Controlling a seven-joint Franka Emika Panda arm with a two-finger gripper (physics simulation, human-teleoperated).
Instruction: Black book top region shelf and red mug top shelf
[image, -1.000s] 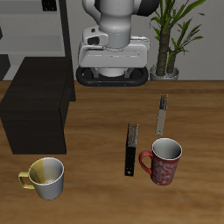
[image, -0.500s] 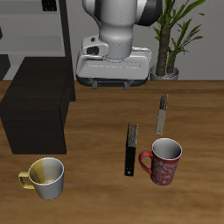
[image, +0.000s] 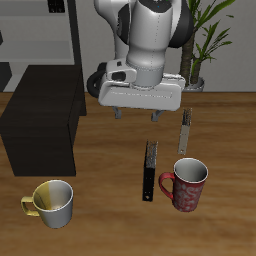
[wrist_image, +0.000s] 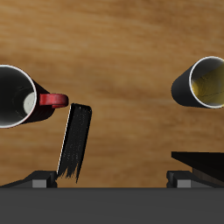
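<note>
Black book (image: 150, 170) lies on the desk (image: 100, 215) with red mug (image: 188, 185) at its 3 o'clock, shelf (image: 42, 125) top bare; pincer (image: 137, 115) hangs spread wide above, empty, likely lining up a pick.

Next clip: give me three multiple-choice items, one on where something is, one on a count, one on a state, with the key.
1. Where is the black book?
A. on the table beside the red mug
B. on top of the shelf
C. inside the yellow mug

2. How many mugs are on the table?
A. one
B. two
C. three

3. What is the hand holding?
A. the red mug
B. the black book
C. nothing

Key: 1 A, the book lies on the wood next to the red mug. 2 B, one red and one yellow. 3 C, the hand hangs above the table with nothing between its fingers.
</note>
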